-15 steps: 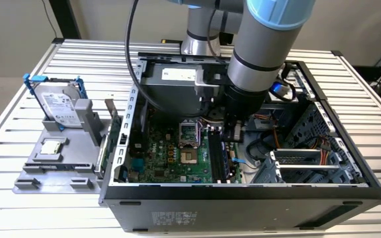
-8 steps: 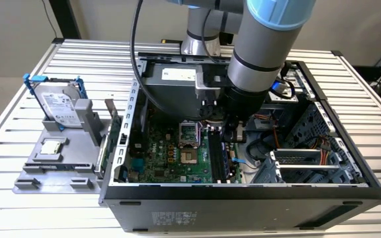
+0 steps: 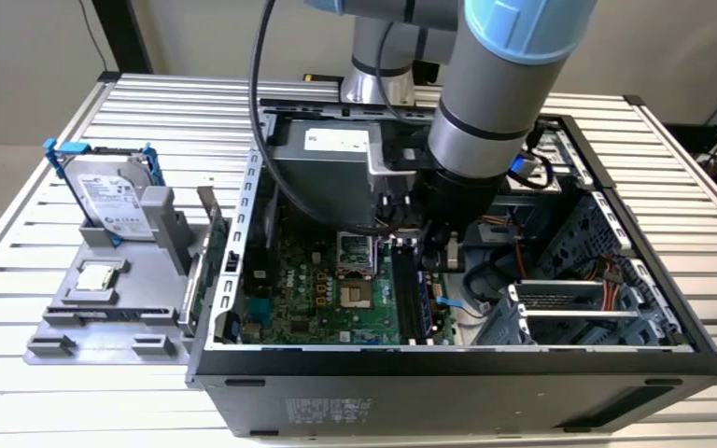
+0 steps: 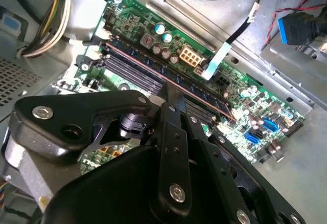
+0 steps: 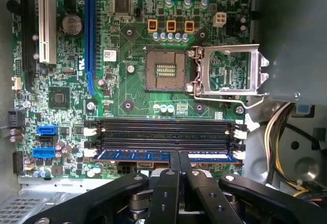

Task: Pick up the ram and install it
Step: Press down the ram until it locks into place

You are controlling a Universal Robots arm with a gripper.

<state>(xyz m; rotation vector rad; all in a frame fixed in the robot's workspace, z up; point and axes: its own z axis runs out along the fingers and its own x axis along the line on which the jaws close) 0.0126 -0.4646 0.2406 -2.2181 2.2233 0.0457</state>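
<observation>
Inside an open computer case [image 3: 657, 280], the gripper [image 5: 179, 157] pinches the ram [image 5: 153, 155] with closed fingers, seating it in a motherboard [image 5: 127, 88] slot.

arm: reaching straight down | pincer [image 5: 179, 158]: fingers pressed together, pointing down

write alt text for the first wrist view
The end effector has its fingers pressed together on the ram, which sits along the nearest of the black slots on a green motherboard. Farther off, the processor socket lies open and empty.
</observation>
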